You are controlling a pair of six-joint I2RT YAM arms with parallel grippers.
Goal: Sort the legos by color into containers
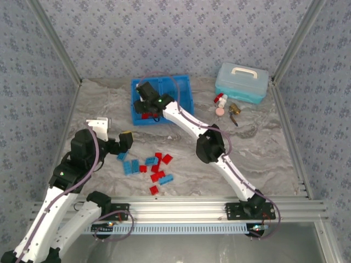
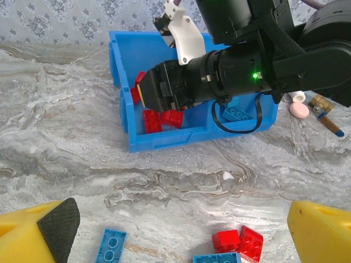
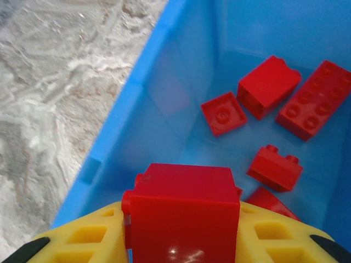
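The bright blue tray [image 1: 178,87] stands at the back middle of the table. My right gripper [image 3: 181,235] hangs over its left compartment [image 3: 164,109], shut on a red brick [image 3: 181,211]. Several red bricks [image 3: 269,82] lie in that compartment. A light blue brick [image 2: 237,113] lies in the right compartment. Loose red and light blue legos [image 1: 153,165] are scattered on the table in front of the arms. My left gripper [image 2: 181,241] is open high over the table, with two red bricks [image 2: 239,241] and a blue brick [image 2: 111,245] between its yellow fingers [image 2: 321,230].
A pale blue lidded case [image 1: 242,82] with a white handle stands at the back right. Small red, white and pink items [image 1: 221,103] and a brass piece [image 1: 235,109] lie beside it. A white bracket [image 1: 98,124] sits near the left arm.
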